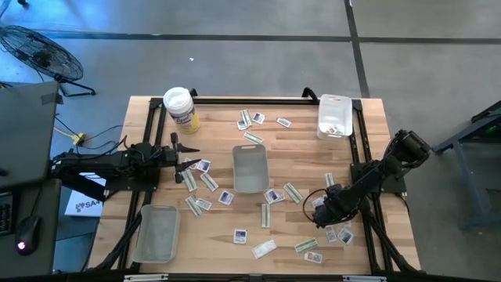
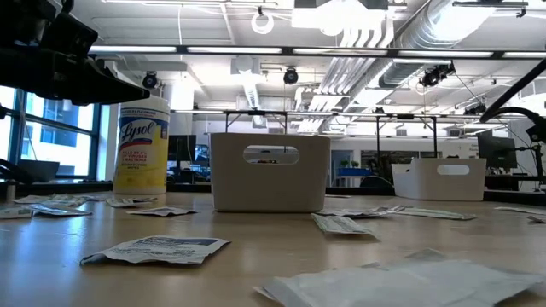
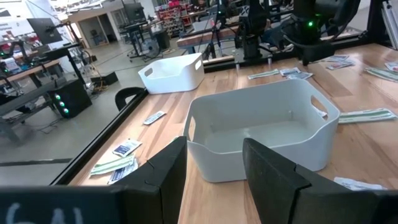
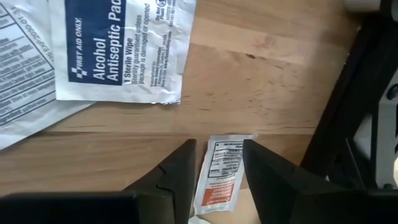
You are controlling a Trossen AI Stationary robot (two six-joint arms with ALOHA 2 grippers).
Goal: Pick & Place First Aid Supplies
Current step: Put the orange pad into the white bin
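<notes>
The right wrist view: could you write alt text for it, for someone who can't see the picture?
The right gripper hangs open close over the wooden table, its two dark fingers either side of a small white packet with an orange band. Beyond it lies a larger white and blue packet printed "Alcohol Antiseptic".

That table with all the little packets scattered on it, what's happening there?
Two robot arms are sorting first aid packets strewn over a wooden table. The right claw is low over the table's right side, open, with a small orange-printed packet between its fingers, not yet gripped. The left claw hangs open, facing the white bin in the middle.
</notes>
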